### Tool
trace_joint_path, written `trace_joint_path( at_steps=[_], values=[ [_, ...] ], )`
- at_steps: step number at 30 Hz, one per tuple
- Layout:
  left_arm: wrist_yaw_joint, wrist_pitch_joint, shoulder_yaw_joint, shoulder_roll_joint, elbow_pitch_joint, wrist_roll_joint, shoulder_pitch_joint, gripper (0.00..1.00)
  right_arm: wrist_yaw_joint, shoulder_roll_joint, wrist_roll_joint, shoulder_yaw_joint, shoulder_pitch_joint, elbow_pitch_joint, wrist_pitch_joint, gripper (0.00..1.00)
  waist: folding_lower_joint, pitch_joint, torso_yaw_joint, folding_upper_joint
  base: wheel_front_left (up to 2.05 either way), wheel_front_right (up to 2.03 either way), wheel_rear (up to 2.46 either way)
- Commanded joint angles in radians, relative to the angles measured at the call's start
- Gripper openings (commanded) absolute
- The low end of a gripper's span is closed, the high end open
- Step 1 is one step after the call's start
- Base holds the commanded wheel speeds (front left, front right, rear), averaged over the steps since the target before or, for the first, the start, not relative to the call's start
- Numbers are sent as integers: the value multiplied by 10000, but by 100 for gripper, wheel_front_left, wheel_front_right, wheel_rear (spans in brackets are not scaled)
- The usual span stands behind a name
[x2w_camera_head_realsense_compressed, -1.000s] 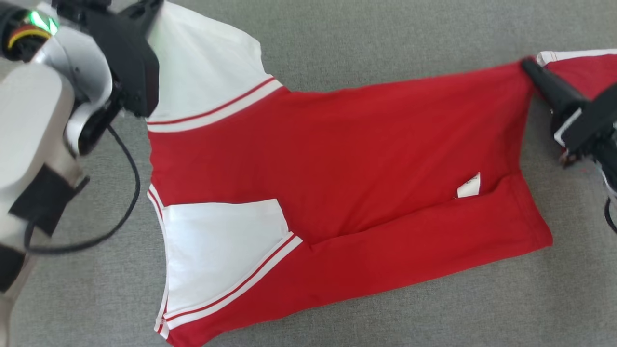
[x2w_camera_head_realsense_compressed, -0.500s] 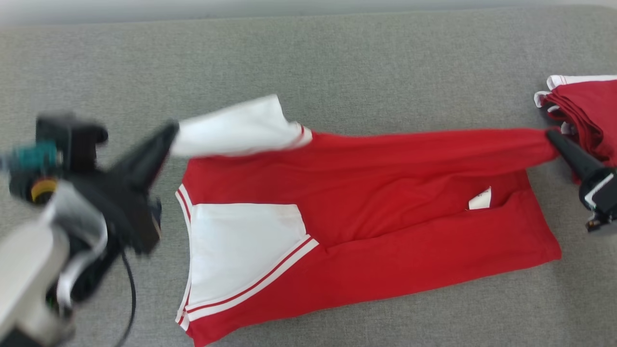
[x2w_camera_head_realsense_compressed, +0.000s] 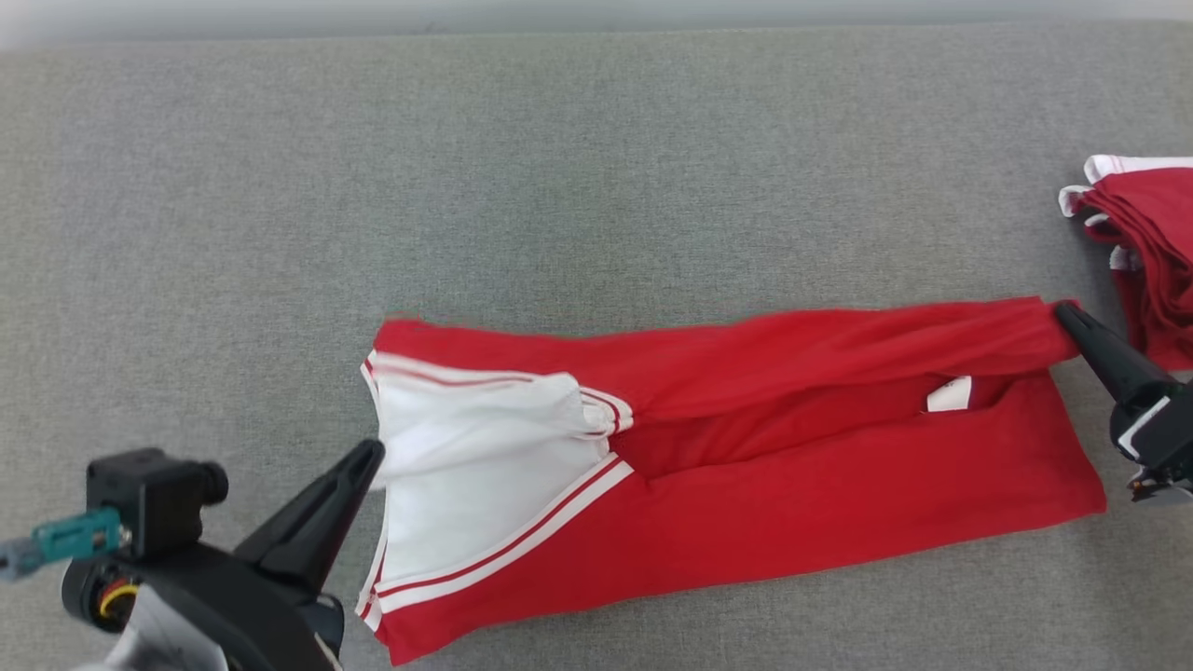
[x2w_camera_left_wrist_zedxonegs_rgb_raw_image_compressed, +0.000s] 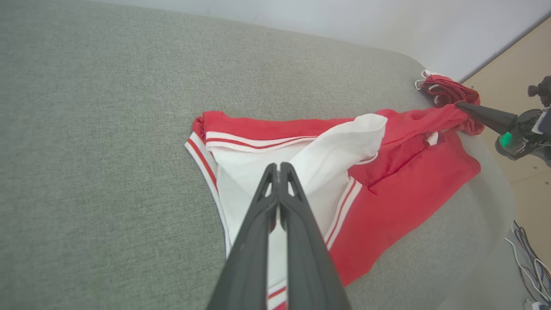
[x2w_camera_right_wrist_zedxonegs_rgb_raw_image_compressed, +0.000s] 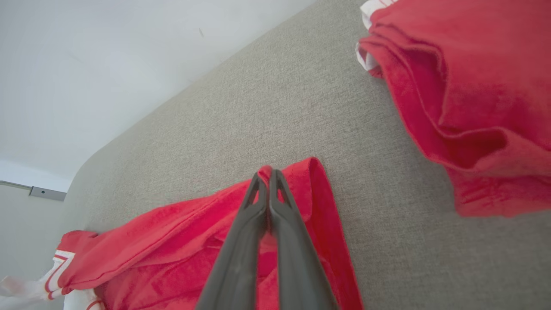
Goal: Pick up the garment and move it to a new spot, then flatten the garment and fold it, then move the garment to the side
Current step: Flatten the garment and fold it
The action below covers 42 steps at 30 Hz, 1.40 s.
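The garment point(x2w_camera_head_realsense_compressed: 764, 485) is a red shirt with white, red-striped sleeves, lying lengthwise on the grey surface point(x2w_camera_head_realsense_compressed: 559, 186). Its far long edge is lifted and carried over the near half. My left gripper point(x2w_camera_head_realsense_compressed: 373, 454) is shut on the white sleeve point(x2w_camera_head_realsense_compressed: 485, 419) at the garment's left end; the left wrist view shows the pinch point(x2w_camera_left_wrist_zedxonegs_rgb_raw_image_compressed: 278, 168) on white cloth point(x2w_camera_left_wrist_zedxonegs_rgb_raw_image_compressed: 340, 142). My right gripper point(x2w_camera_head_realsense_compressed: 1064, 312) is shut on the red hem corner at the right end, with the same corner point(x2w_camera_right_wrist_zedxonegs_rgb_raw_image_compressed: 301, 181) held at its tip point(x2w_camera_right_wrist_zedxonegs_rgb_raw_image_compressed: 267, 171) in the right wrist view. A small white label point(x2w_camera_head_realsense_compressed: 949, 395) shows near the hem.
A stack of folded red garments point(x2w_camera_head_realsense_compressed: 1142, 252) lies at the surface's right edge, close behind my right gripper, and also appears as a red pile point(x2w_camera_right_wrist_zedxonegs_rgb_raw_image_compressed: 465, 86). The surface's far edge point(x2w_camera_head_realsense_compressed: 596, 33) meets a pale wall. Bare floor point(x2w_camera_left_wrist_zedxonegs_rgb_raw_image_compressed: 529, 172) and cables point(x2w_camera_left_wrist_zedxonegs_rgb_raw_image_compressed: 527, 262) lie beyond the right end.
Both grippers have drawn the held far edge toward me, over the near half, so the raised white sleeve has come down onto the other sleeve. The head camera has also tilted, shifting the whole picture.
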Motion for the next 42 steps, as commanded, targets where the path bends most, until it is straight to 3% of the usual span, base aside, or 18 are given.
trace_joint_path(
  at_steps=[1, 9, 15, 16, 17, 18, 19, 20, 21, 22, 24, 36, 42],
  values=[
    [70, -110, 62, 80, -92, -11, 170, 0, -17, -95, 1, -22, 134, -31, -98, 0, 1, 17, 29, 0, 0, 0, 0],
    [387, -460, 69, 114, -363, -367, 1172, 0, -17, -258, 88, 22, 657, 50, -552, 0, 1, 17, 41, 0, 0, 0, 0],
    [337, -720, -240, -114, 513, -51, 1438, 0, -17, -22, -225, 357, 720, 359, -775, 0, 1, 64, -9, 0, 0, 0, 0],
    [287, -715, -337, -221, 670, -32, 1443, 0, -17, 30, -261, 409, 693, 393, -816, 2, 1, 60, -19, 0, 0, 0, 0],
    [245, -718, -429, -355, 843, -12, 1426, 0, -17, 89, -246, 456, 688, 427, -844, 16, 1, 45, -21, 0, 0, 0, 0],
    [208, -742, -501, -495, 990, 8, 1364, 10, -17, 146, -232, 499, 698, 450, -869, 36, 1, 24, -21, 0, 0, 0, 0],
    [183, -760, -566, -635, 1153, 19, 1292, 35, -17, 190, -229, 543, 722, 477, -889, 44, 1, -14, -22, 0, 0, 0, 0],
    [133, -767, -660, -749, 1322, 100, 1216, 48, -17, 235, -238, 596, 761, 512, -927, 51, 1, -68, -31, 0, 0, 0, 0],
    [155, -836, -693, -918, 1449, 127, 1146, 77, -17, 254, -297, 640, 787, 546, -996, 73, 1, -120, -50, 0, 0, 0, 0],
    [141, -909, -736, -1081, 1614, 177, 1111, 100, -17, 298, -345, 670, 800, 589, -1142, 78, 1, -213, -70, 0, 0, 0, 0],
    [142, -1074, -808, -1322, 1842, 251, 1112, 100, -17, 407, -324, 695, 899, 577, -1412, 100, 1, -368, -92, 0, 0, 0, 0],
    [1008, -3293, -469, -2584, 2418, 880, 2054, 100, -17, 297, -840, 777, 1981, 322, -3152, 100, 1, -1671, -265, 0, 0, 0, 0],
    [1654, -3775, -151, -3438, 2743, 1998, 2737, 100, -17, 665, -1643, 564, 2931, 376, -3381, 100, 1, -2350, -169, 0, 0, 0, 0]
  ],
)
